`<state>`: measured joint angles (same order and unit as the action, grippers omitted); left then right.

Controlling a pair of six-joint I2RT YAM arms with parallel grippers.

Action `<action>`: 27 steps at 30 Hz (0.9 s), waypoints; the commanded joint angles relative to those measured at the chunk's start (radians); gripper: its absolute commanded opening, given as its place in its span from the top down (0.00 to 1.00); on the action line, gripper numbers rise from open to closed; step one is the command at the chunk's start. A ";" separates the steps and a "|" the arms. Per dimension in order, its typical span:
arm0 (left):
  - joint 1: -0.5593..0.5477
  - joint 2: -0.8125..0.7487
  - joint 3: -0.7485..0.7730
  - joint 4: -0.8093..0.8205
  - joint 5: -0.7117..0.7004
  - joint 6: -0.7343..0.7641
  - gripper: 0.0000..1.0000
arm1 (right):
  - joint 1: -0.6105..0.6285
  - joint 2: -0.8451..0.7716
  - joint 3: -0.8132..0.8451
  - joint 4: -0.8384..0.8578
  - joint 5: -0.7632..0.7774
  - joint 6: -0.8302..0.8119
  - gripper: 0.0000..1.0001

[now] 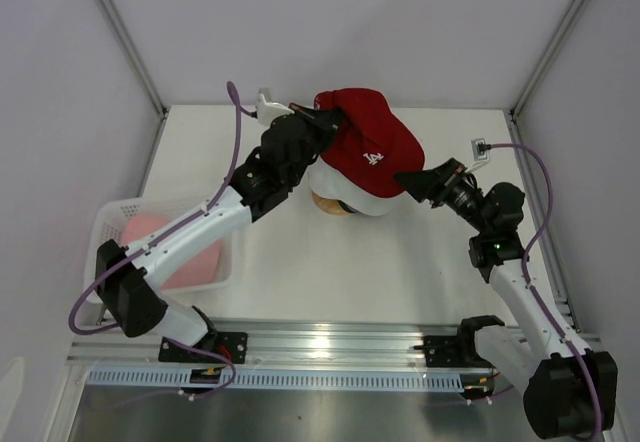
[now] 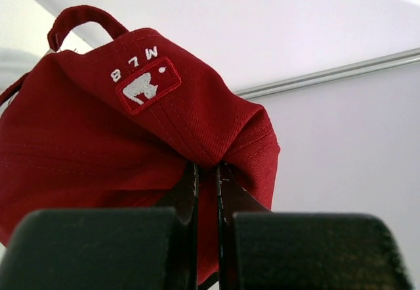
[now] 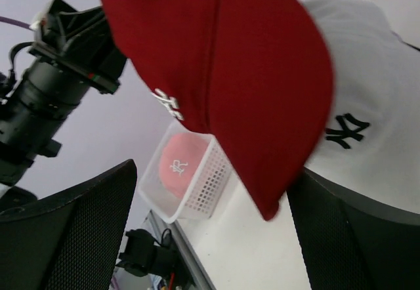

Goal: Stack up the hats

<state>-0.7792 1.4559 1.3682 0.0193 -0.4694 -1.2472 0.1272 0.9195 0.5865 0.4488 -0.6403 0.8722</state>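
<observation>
Pinching soft folded cloth of the red cap [image 1: 365,152], left hand [image 2: 207,175]; right hand [image 1: 412,182] spread.

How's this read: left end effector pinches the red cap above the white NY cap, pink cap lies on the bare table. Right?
Not quite. The pink cap lies in the white mesh basket, per the right wrist view. The rest holds.
</observation>
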 commanded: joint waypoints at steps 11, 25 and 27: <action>-0.025 -0.029 -0.017 0.181 0.037 0.193 0.98 | 0.043 0.062 0.104 -0.037 0.039 0.031 0.90; 0.000 -0.172 -0.076 0.105 -0.037 0.857 0.07 | -0.070 0.373 0.229 0.278 -0.289 0.396 1.00; 0.071 -0.230 -0.107 0.088 -0.003 0.844 0.00 | -0.067 0.401 0.248 0.266 -0.329 0.383 1.00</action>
<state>-0.7799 1.3228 1.2911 0.1165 -0.4370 -0.5156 0.0605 1.2934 0.7765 0.6018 -0.8658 1.1934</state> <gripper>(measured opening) 0.970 0.036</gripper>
